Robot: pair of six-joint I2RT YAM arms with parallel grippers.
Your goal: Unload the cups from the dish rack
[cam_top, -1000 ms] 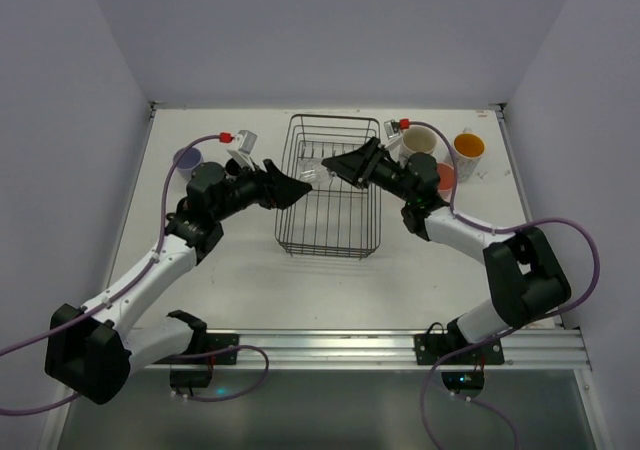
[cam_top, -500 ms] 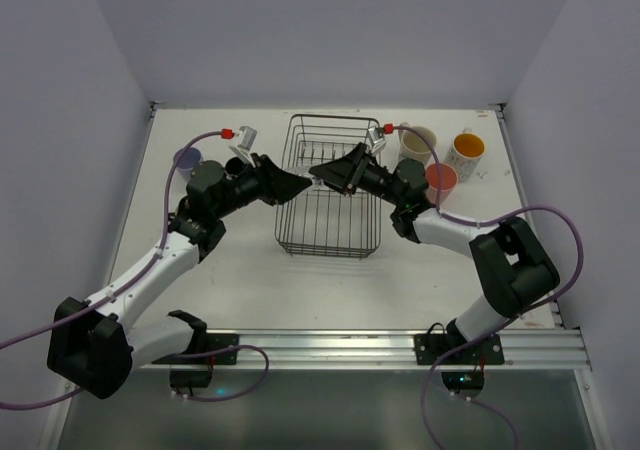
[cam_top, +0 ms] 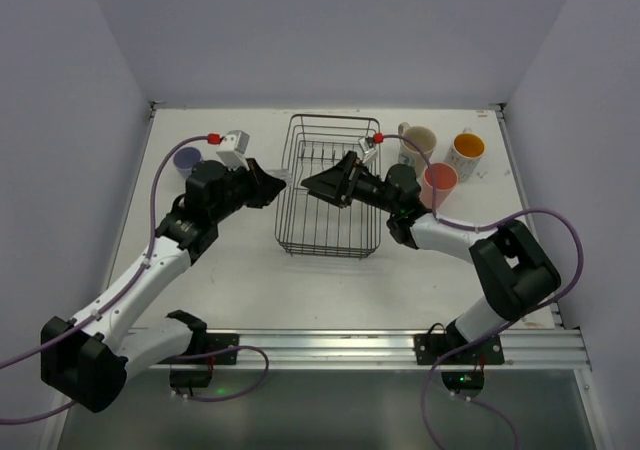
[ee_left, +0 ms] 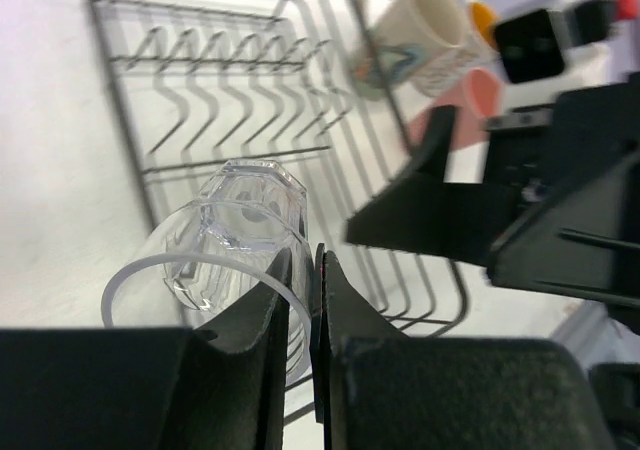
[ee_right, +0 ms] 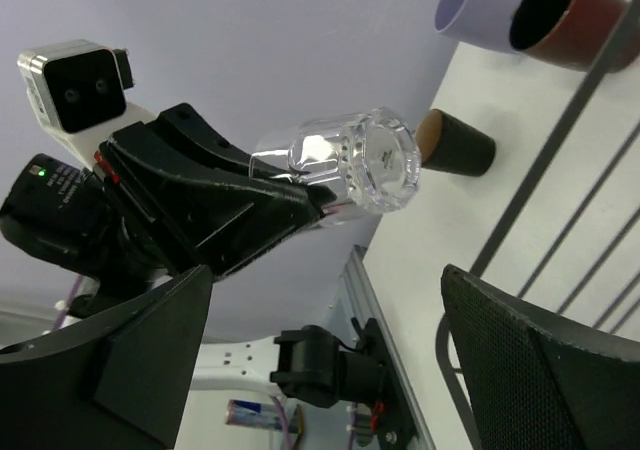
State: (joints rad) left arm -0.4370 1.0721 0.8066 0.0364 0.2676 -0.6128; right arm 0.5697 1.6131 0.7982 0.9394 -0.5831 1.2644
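My left gripper (ee_left: 313, 255) is shut on the rim wall of a clear glass (ee_left: 240, 228), one finger inside it and one outside. In the top view the left gripper (cam_top: 276, 184) hangs at the left edge of the black wire dish rack (cam_top: 330, 253). The same clear glass (ee_right: 350, 165) shows in the right wrist view, held off the table by the left fingers. My right gripper (cam_top: 313, 184) is open over the rack, with nothing between its fingers (ee_right: 550, 370). The top view does not show any cups inside the rack.
A cream mug (cam_top: 418, 140), an orange-lined tumbler (cam_top: 467, 148) and a pink tumbler (cam_top: 440, 180) stand right of the rack. A lavender cup (cam_top: 187, 160) stands to the left. Near it are a brown mug (ee_right: 570, 15) and a black mug (ee_right: 455, 155).
The right gripper opened wide and let go of the clear glass. The left gripper shut on its rim and drew back to the left with it.
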